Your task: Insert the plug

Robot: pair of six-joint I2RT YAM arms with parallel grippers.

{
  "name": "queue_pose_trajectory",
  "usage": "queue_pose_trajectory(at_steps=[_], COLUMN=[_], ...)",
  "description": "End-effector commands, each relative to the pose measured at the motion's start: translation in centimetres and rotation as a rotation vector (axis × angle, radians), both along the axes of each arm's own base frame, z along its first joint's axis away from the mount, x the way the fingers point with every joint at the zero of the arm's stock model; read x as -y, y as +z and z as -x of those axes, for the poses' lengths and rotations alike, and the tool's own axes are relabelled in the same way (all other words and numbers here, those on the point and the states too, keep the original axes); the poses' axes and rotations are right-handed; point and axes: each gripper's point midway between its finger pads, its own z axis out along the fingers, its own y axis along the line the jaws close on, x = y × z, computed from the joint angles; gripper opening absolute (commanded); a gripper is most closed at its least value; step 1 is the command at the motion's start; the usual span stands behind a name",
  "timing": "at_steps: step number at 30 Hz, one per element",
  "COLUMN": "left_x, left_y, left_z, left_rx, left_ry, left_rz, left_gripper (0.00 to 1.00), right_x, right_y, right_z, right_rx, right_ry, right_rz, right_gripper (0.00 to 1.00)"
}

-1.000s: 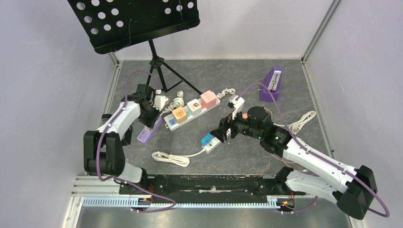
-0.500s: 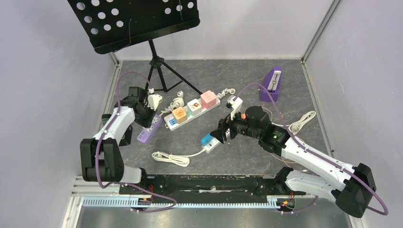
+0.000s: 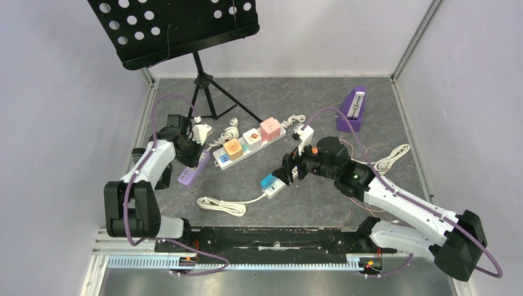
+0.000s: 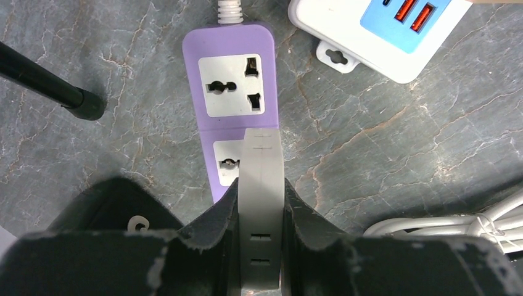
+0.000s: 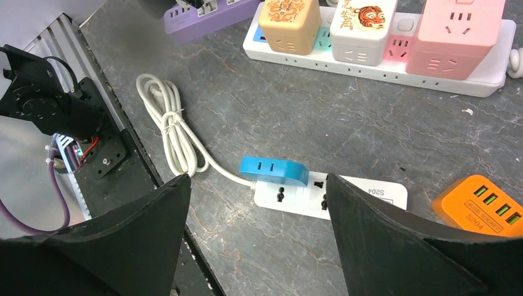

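The plug (image 4: 262, 157) sits pinched between the left gripper's (image 4: 261, 206) two fingers, which are closed flat on its broad sides. The grip looks chosen so that the body points mostly downward and the prongs can meet a socket. It hangs over the near socket of the purple strip (image 4: 231, 92), covering part of that socket's face in the wrist view. The far socket is in full sight. Whether the prongs already touch the strip cannot be told, as the plug's own body hides them.

Seen edge-on, the plug is a pale grey-white slab, flat and narrow. It has a faint cross mark near its far end and two small dark slots lower down, between the fingers. From above it is mostly hidden by the left gripper, over the far end of the purple strip.

My guess is that the step in hand is lining up over the socket before pressing down.

The right gripper (image 5: 258, 185) hangs with its fingers spread wide and holds nothing, above a small white strip (image 5: 345, 196) with a blue plug (image 5: 273, 171) in it, well apart from the work.
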Motion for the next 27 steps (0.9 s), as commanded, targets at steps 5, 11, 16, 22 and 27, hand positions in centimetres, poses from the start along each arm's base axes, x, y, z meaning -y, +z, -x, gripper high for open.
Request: queue_pose_trajectory(at_steps=[5,11,16,22,27], left_x=[0.0,-0.1,-0.1,0.6,1.5], left_y=[0.2,0.3,-0.8,-1.6,-2.7], left_z=[-0.2,0.3,0.5,0.6,0.5], left_rx=[0.027,0.032,-0.008,-0.019,-0.035], left_ry=[-0.006,-0.014,-0.011,-0.014,0.004], left_rz=[0.001,-0.004,-0.006,0.033,0.091], left_gripper=[0.02,0.02,0.02,0.02,0.02], right_x=[-0.8,-0.7,-0.7,-0.4,-0.1], right_y=[2.4,2.2,2.1,2.3,2.4], right_z=[-1.0,-1.0,-0.9,-0.9,-1.1], right_rx=[0.05,0.047,0.046,0.059,0.073], right_ry=[0.006,0.007,0.007,0.0,-0.016], right_rz=[-0.023,-0.021,-0.02,-0.019,-0.013], right_gripper=[0.82,0.82,0.82,0.83,0.83])
